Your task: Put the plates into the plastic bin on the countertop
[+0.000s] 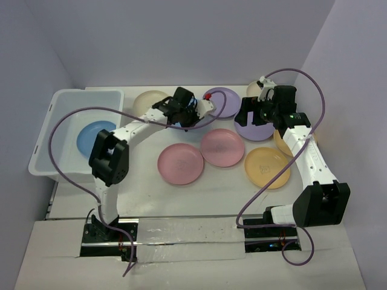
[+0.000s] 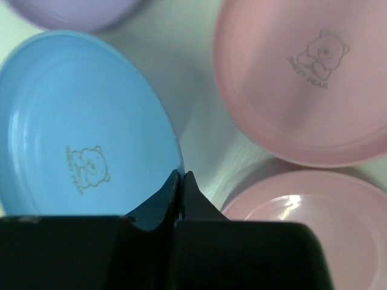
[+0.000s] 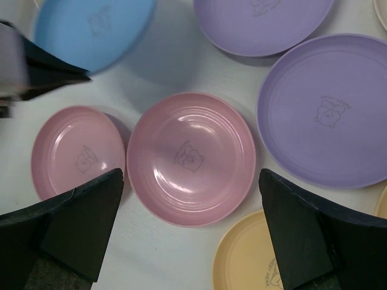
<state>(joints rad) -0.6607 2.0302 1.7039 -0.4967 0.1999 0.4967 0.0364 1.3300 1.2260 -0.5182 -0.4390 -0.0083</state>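
Observation:
My left gripper (image 2: 181,175) is shut on the rim of a blue plate (image 2: 78,133), which tilts above the countertop (image 1: 199,199) and casts a shadow. The right wrist view also shows that blue plate (image 3: 91,30) at upper left. The plastic bin (image 1: 60,109) stands at the far left with another blue plate (image 1: 95,136) inside. My right gripper (image 3: 190,175) is open and hovers over a purple plate (image 3: 190,158), holding nothing. In the top view the left gripper (image 1: 188,116) is mid-table and the right gripper (image 1: 254,112) is over a purple plate (image 1: 257,130).
Loose plates lie across the countertop: two pink plates (image 1: 180,164) (image 1: 222,147), a second purple plate (image 1: 221,99), orange plates (image 1: 266,167) (image 1: 283,144) and cream plates (image 1: 148,99) (image 1: 253,89). Purple cables loop over both arms. Walls close in on the left and right.

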